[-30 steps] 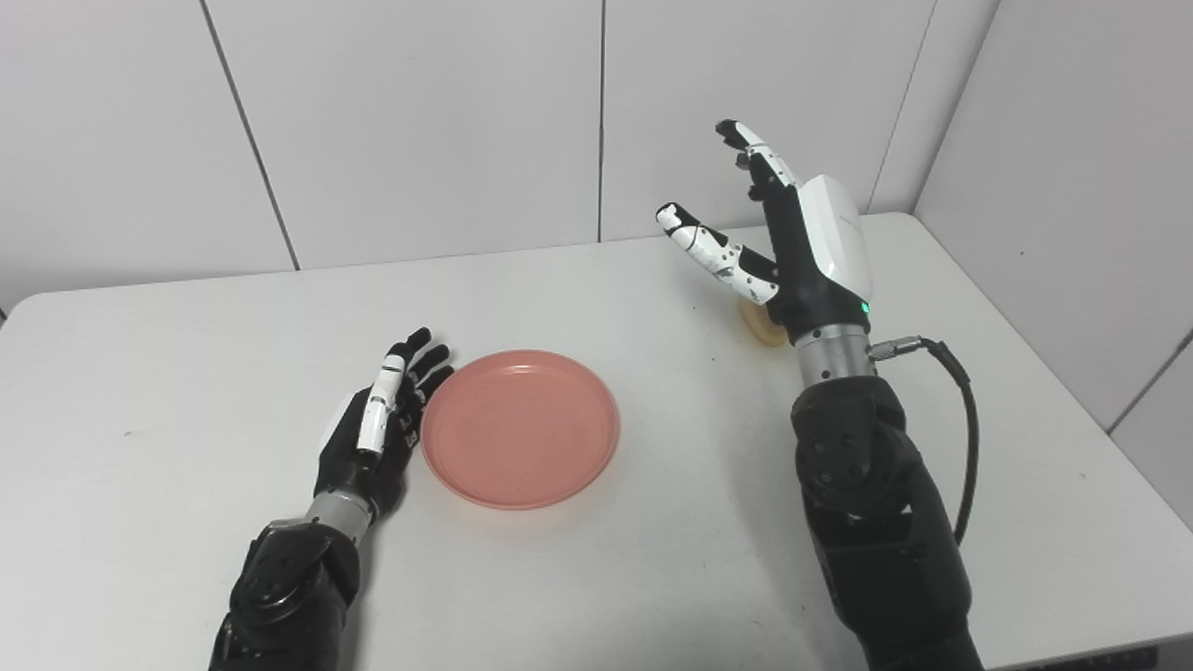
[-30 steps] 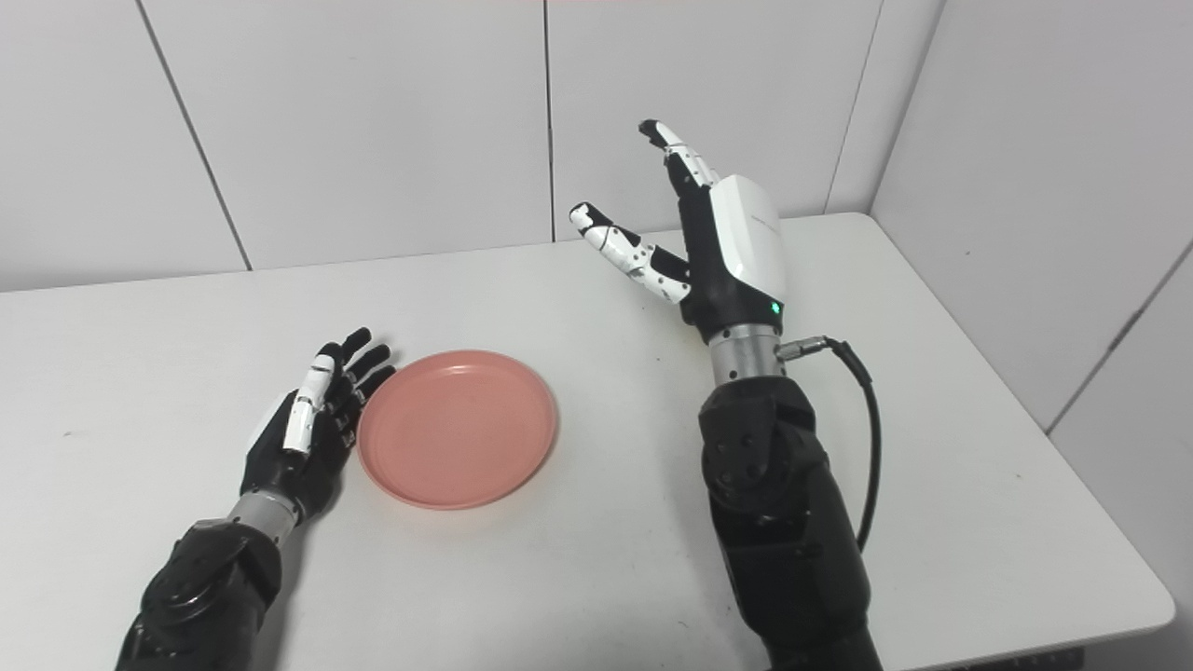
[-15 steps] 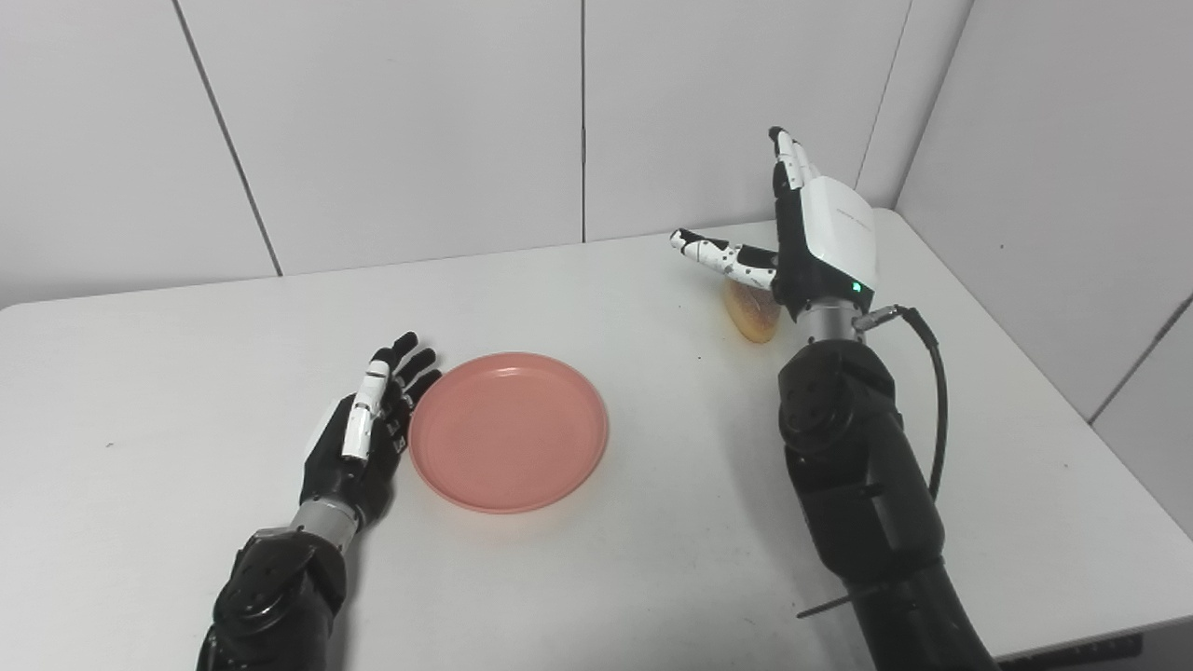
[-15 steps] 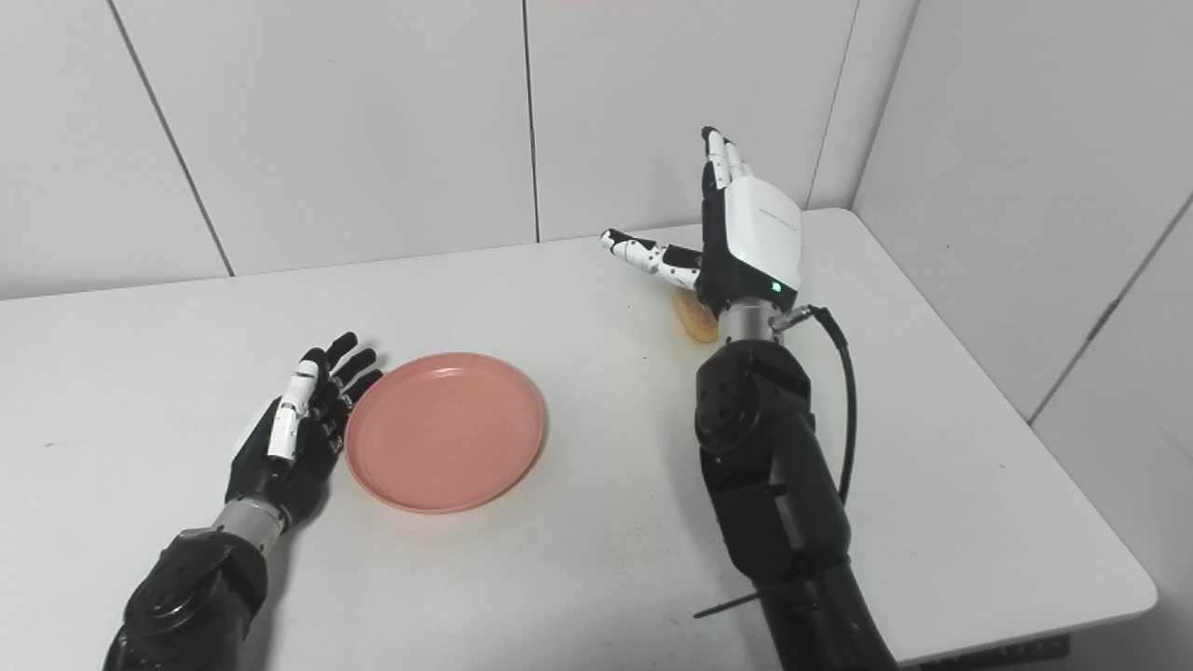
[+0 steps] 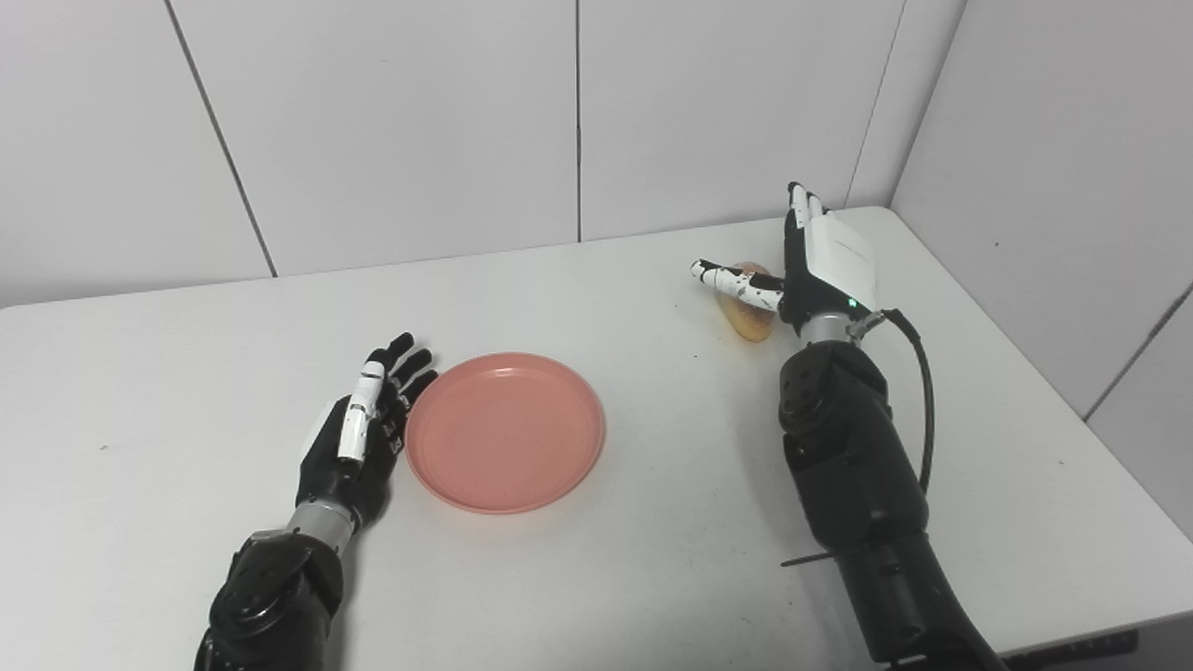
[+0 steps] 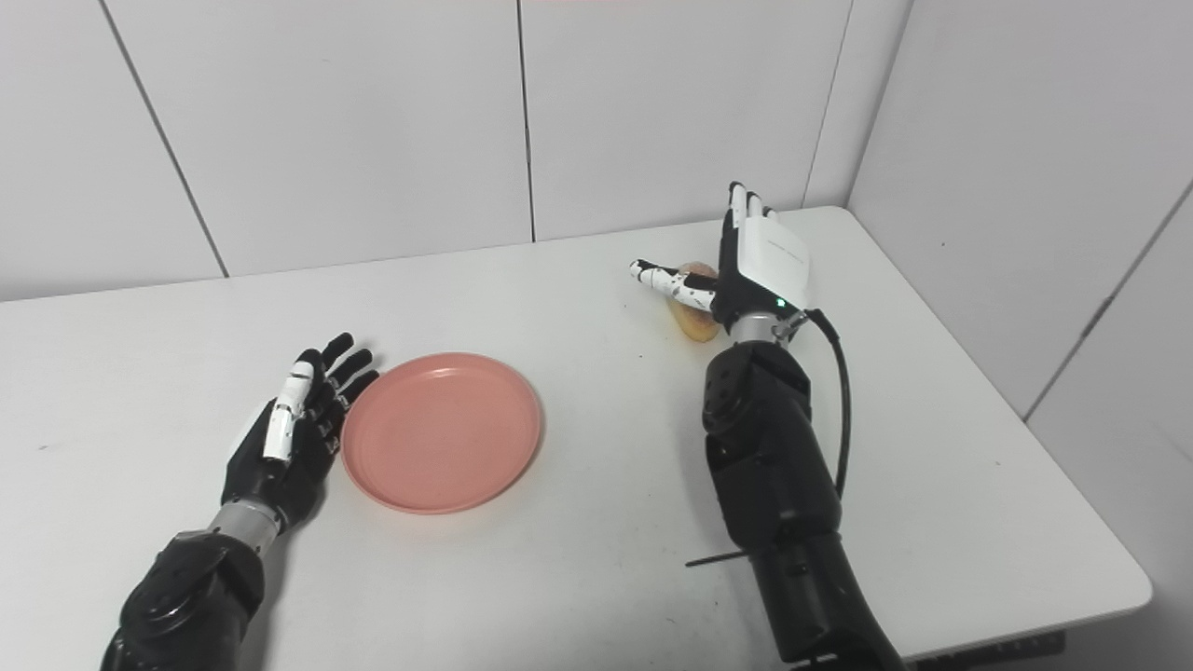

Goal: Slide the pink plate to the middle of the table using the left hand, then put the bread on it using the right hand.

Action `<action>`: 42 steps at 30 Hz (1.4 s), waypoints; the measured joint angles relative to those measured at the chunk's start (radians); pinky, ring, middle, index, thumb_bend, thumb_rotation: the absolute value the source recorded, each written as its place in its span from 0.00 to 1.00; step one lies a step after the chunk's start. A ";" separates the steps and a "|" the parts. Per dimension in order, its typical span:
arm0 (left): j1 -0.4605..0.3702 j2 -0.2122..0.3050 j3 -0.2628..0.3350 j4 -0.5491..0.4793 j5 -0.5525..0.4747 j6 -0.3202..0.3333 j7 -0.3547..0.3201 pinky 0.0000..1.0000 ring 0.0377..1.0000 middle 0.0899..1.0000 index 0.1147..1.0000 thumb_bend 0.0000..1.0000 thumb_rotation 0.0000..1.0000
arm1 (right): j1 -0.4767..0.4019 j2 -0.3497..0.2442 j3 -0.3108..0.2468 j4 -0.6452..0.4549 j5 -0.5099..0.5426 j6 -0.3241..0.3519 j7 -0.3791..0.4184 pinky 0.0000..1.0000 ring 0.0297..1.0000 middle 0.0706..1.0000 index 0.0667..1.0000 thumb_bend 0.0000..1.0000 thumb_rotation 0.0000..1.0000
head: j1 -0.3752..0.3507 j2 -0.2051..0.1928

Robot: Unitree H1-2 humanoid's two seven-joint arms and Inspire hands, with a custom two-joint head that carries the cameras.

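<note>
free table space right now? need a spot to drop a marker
Bare patches: far-left table behind the left hand; the strip between the pink plate and right arm; the near-right corner. Crowded: far right, where the right hand is at the bread.

Smooth pink plastic-looking plate [image 5: 504, 431]

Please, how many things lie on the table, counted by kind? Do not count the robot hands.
Plates: 1, the round pink plastic plate beside the left hand.
Bread: 1, the small golden-brown bread, partly hidden behind the right hand.
Total: 2 things on the white table.
</note>
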 measured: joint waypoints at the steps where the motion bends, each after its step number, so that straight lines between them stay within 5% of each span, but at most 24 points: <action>1: 0.001 0.000 0.000 -0.001 0.000 0.000 0.000 0.92 0.91 0.92 0.91 0.34 1.00 | -0.007 0.000 -0.005 0.021 -0.005 0.000 0.001 0.99 1.00 1.00 1.00 1.00 0.72 | 0.000 0.000; 20: 0.001 0.001 0.004 -0.006 -0.017 0.012 -0.003 0.92 0.92 0.92 0.91 0.34 1.00 | -0.108 0.015 -0.057 0.264 0.023 0.000 -0.022 0.96 1.00 1.00 1.00 0.97 0.66 | 0.006 0.017; 37: 0.005 0.001 0.003 -0.033 -0.018 0.047 -0.001 0.93 0.92 0.92 0.92 0.34 1.00 | -0.154 0.005 -0.012 0.400 0.079 0.000 -0.060 0.97 1.00 1.00 1.00 0.95 0.61 | 0.011 0.034; 41: 0.007 0.000 0.001 -0.039 -0.017 0.052 0.000 0.92 0.91 0.92 0.92 0.33 1.00 | -0.164 -0.002 -0.006 0.408 0.098 0.000 -0.081 0.90 0.95 0.96 0.92 0.80 0.42 | 0.015 0.035; 42: 0.008 0.000 0.001 -0.040 -0.017 0.052 0.001 0.92 0.91 0.92 0.92 0.34 1.00 | -0.165 -0.003 -0.002 0.411 0.104 0.000 -0.090 0.75 0.84 0.86 0.85 0.77 0.36 | 0.014 0.037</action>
